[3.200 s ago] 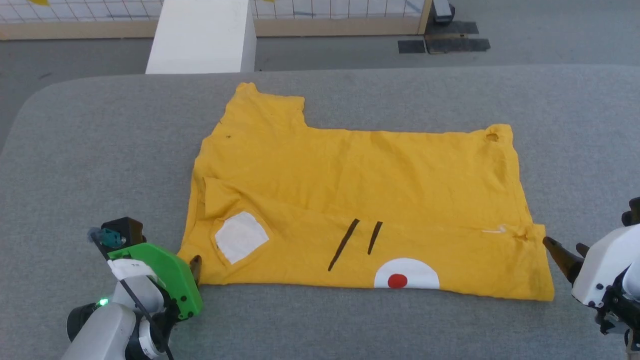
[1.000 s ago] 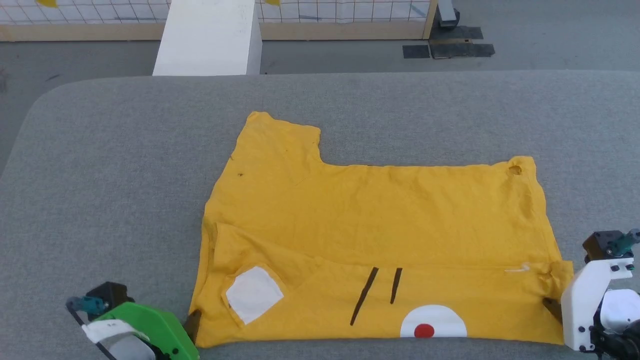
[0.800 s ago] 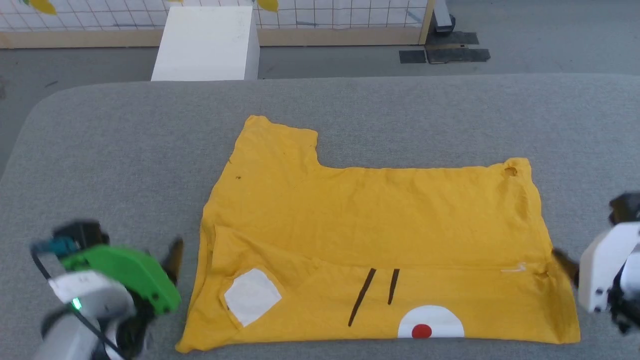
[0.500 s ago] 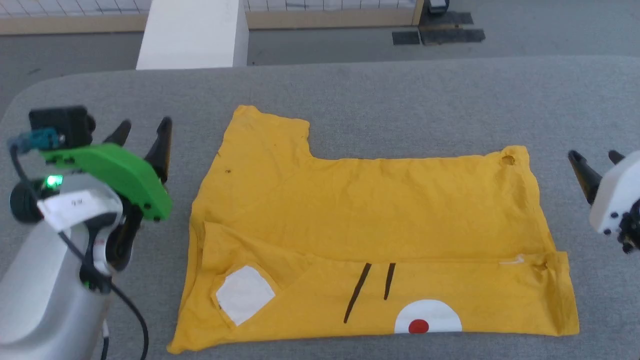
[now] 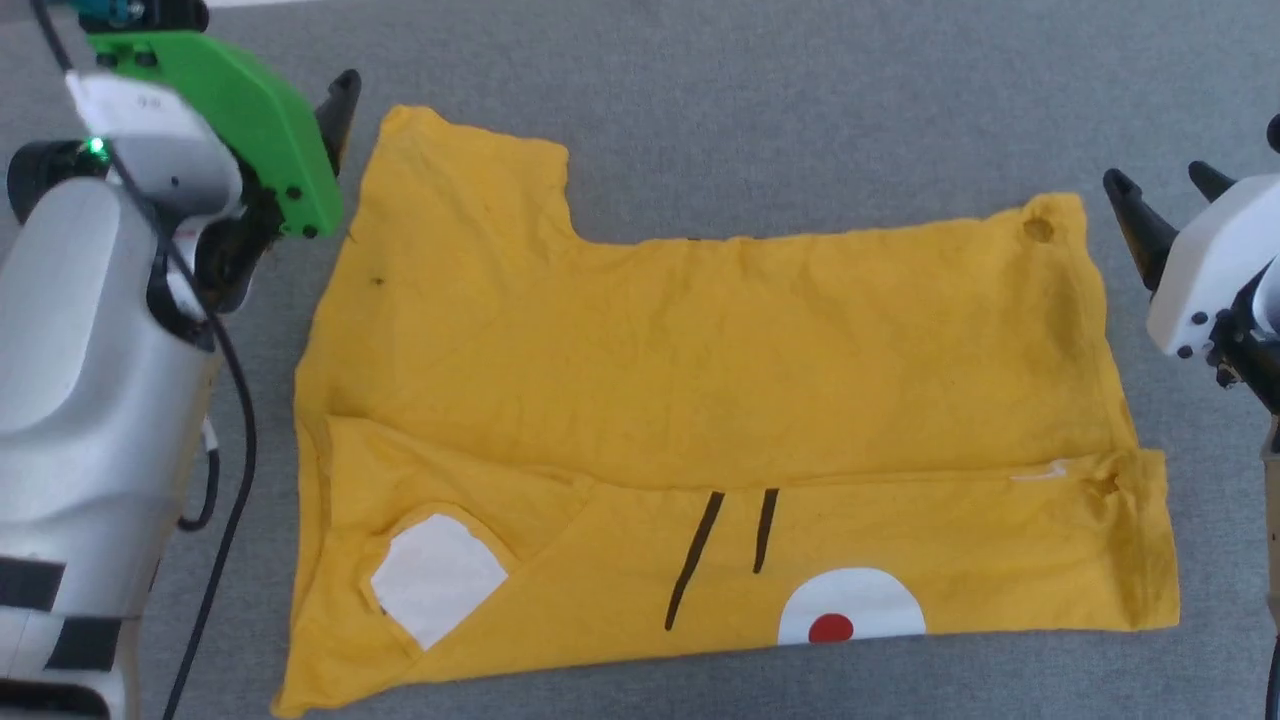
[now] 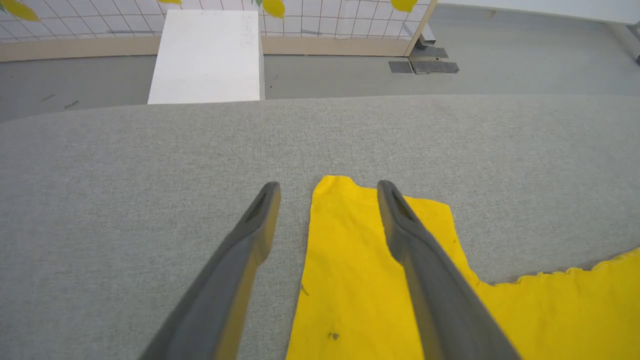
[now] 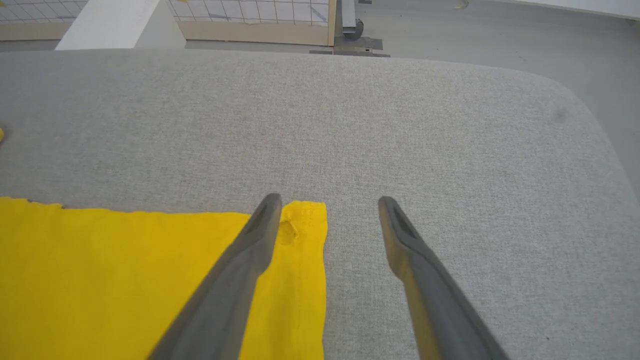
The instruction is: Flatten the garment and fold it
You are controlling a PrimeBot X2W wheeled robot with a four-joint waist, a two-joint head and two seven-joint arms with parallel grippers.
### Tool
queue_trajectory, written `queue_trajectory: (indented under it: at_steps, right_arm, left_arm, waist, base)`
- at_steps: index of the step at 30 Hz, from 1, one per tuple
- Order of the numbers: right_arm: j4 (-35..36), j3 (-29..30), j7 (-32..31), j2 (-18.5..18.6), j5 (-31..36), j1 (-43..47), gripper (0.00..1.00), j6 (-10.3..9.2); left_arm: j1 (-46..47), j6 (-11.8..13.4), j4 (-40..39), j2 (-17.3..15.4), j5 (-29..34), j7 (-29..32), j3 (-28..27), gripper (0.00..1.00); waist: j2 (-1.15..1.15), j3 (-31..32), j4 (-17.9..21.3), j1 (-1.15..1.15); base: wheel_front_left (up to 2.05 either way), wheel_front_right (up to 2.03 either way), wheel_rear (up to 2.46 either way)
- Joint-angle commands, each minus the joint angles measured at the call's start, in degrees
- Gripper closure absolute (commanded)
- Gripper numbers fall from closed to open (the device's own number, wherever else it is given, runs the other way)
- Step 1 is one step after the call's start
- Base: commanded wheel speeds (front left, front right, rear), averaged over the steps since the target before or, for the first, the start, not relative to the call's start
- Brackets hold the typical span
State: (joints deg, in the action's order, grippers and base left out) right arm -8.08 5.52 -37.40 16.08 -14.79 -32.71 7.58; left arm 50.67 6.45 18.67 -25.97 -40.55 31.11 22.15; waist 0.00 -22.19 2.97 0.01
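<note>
Grey table (image 5: 800,100) stretches wide beyond the garment (image 5: 700,350); left gripper (image 6: 328,184) and right gripper (image 7: 329,197), both spread, straddle its far corners.

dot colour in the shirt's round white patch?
The dot is red; head view shows it best.

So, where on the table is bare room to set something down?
Widest bare patch: grey table beyond the garment, between its sleeve and the right gripper. Crowded: left side, by the left gripper and arm; the near strip is narrow.
</note>
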Motion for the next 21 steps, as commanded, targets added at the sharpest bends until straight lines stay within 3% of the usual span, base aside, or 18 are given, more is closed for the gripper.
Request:
queue_trajectory:
  at_steps: [1,6,11,14,15,16,21]
  right_arm:
    - [-0.23,-0.31,0.62,0.15,-0.38,-0.97,0.0,-0.09]
    - [-0.29,-0.64,1.14,0.84,-0.55,-1.48,0.0,-0.09]
    - [0.44,-0.95,1.33,0.83,-0.86,-1.39,0.0,-0.09]
    - [1.15,-1.41,1.33,0.66,-1.25,-0.88,0.0,-0.09]
    - [1.24,-1.49,1.33,0.65,-1.31,-0.81,0.0,-0.09]
    - [1.32,-1.52,1.3,0.69,-1.4,-0.73,0.0,-0.09]
    - [1.49,-1.67,1.03,1.3,-1.5,-0.6,0.0,-0.09]
  left_arm:
    - [1.78,0.36,1.43,0.79,-0.53,1.87,0.48,0.0]
    - [5.22,1.91,4.93,2.7,-1.95,7.06,1.15,0.0]
    - [6.6,2.92,7.04,0.97,0.42,11.23,3.74,0.0]
    - [5.19,5.03,8.44,0.22,0.04,16.42,4.69,0.0]
    - [4.84,5.12,8.21,0.36,-0.46,16.79,4.52,0.35]
    - [4.48,5.12,7.67,0.6,-1.07,16.59,4.13,1.0]
    - [3.64,4.3,5.31,1.44,-3.11,12.63,1.78,1.0]
  waist:
    - [0.0,-5.37,2.17,-0.01]
    - [0.0,-7.63,2.8,-0.01]
    - [0.0,-8.91,3.27,-0.01]
    - [0.0,-9.64,3.18,-0.01]
    - [0.0,-9.69,3.14,-0.01]
    - [0.0,-9.73,3.03,-0.01]
    - [0.0,-9.06,2.24,-0.01]
  base:
    - [0.0,0.0,0.0]
    - [0.0,0.0,0.0]
    - [0.0,0.0,0.0]
    - [0.0,0.0,0.0]
    - [0.0,0.0,0.0]
    - [0.0,0.0,0.0]
    - [0.0,0.0,0.0]
